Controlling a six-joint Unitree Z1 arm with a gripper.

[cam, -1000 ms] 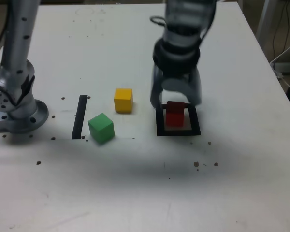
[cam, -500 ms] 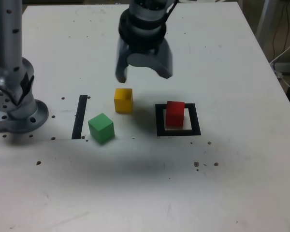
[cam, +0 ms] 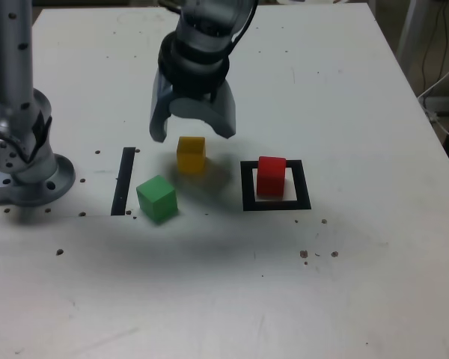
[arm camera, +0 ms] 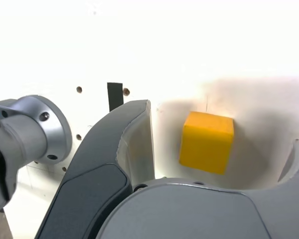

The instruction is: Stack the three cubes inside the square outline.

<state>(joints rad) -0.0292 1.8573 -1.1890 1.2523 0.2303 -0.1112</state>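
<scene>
Open gripper above the yellow cube, red cube in the outline

In the exterior view, the gripper (cam: 193, 137) is spread wide and grips nothing, its fingertips over the yellow cube (cam: 191, 155). That cube sits nearly square to the view, one side face toward the camera. Near it, toward the exterior view's left and closer to the camera, the green cube (cam: 157, 199) is turned askew, an upright edge facing the camera. The red cube (cam: 271, 177) stands inside the square outline (cam: 302, 185), its sides roughly in line with the frame. All three are equal-sided, with no long axis. The black strip (cam: 123, 182) runs lengthwise from near to far, its far end leaning toward the exterior view's right.

In the wrist view, the yellow cube lies between the widely parted jaws, slightly skewed and touching neither.
</scene>
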